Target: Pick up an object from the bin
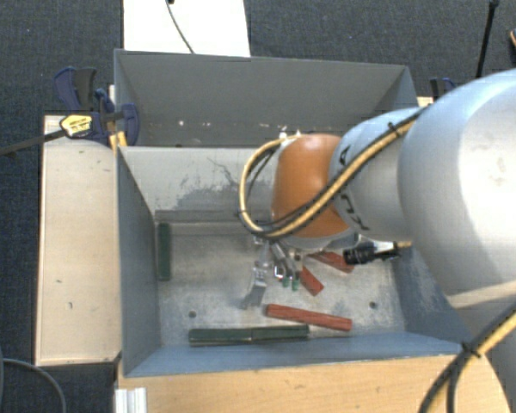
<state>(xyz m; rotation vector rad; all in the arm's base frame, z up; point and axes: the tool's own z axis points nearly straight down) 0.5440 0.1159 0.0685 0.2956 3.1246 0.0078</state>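
My gripper (pixel 256 292) hangs low over the middle of the bin floor, under the orange cover. Just to its right lies a small red block (pixel 311 283), and a second red piece (pixel 332 261) sits a little further right, partly hidden by the arm. Below the gripper, a longer red bar (pixel 310 317) rests flat near the front wall. I see nothing held in the gripper.
A long dark green bar (pixel 248 336) lies along the front wall. A shorter green bar (pixel 163 250) stands against the left wall. The arm covers the bin's right side. Bare floor lies left of the gripper.
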